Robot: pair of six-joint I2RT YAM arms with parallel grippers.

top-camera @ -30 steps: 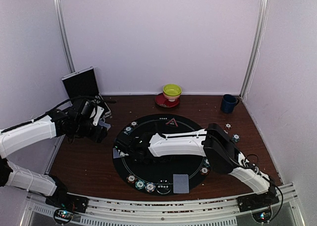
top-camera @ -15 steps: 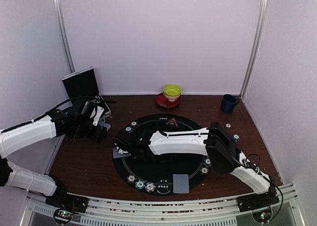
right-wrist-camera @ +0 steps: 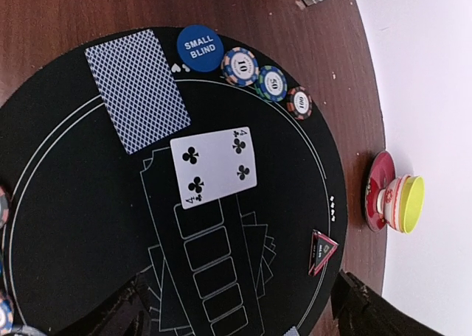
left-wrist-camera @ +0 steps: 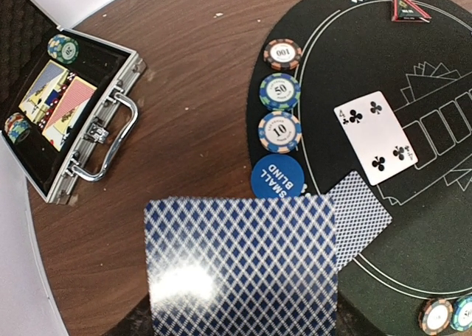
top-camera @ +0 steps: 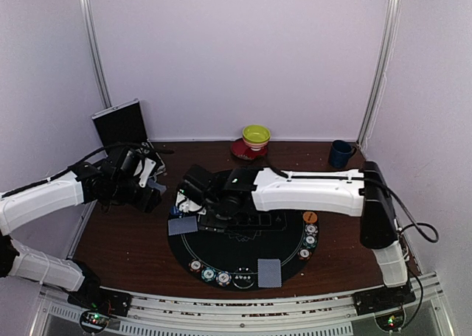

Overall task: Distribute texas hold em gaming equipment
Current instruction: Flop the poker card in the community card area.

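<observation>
Playing cards [left-wrist-camera: 55,104] and two striped chips [left-wrist-camera: 63,49] sit in the dark lining of an open metal case [left-wrist-camera: 125,82], at 10 o'clock on the desk [left-wrist-camera: 199,122]. Yellow-green bowl [right-wrist-camera: 407,202] on a red saucer [right-wrist-camera: 377,192] at 12 o'clock, contents hidden. Dark mug [top-camera: 341,153] toward 2 o'clock, inside not visible.

Writing, along the 9-to-10 o'clock rim of the round black mat [right-wrist-camera: 66,225]: blue disc [left-wrist-camera: 277,180] reading "SMALL BLIND", then rim chips marked "10" [left-wrist-camera: 279,130], "50" [left-wrist-camera: 279,91] and "100" [left-wrist-camera: 283,54]. Four of clubs [right-wrist-camera: 214,166] lies face up inside the rim, with a face-down card [right-wrist-camera: 136,89] just beside it at 9 o'clock. Second face-down card [top-camera: 269,272] at 6 o'clock, a chip row [top-camera: 217,277] on its 9 o'clock side. Orange disc [top-camera: 310,217] at 3 o'clock.

Left hand [top-camera: 147,192] hangs over the desk at 9 o'clock, clamped on a blue-backed card [left-wrist-camera: 243,270] — one or several, cannot tell.

Change: a second ago the right hand [right-wrist-camera: 240,303] was down at the 9 o'clock card, elbow bent over the 3 o'clock rim. Now it is lifted — fingers wide apart, nothing between them — and the bent elbow has swung out to the right, so the orange disc is uncovered. Left arm unmoved.
</observation>
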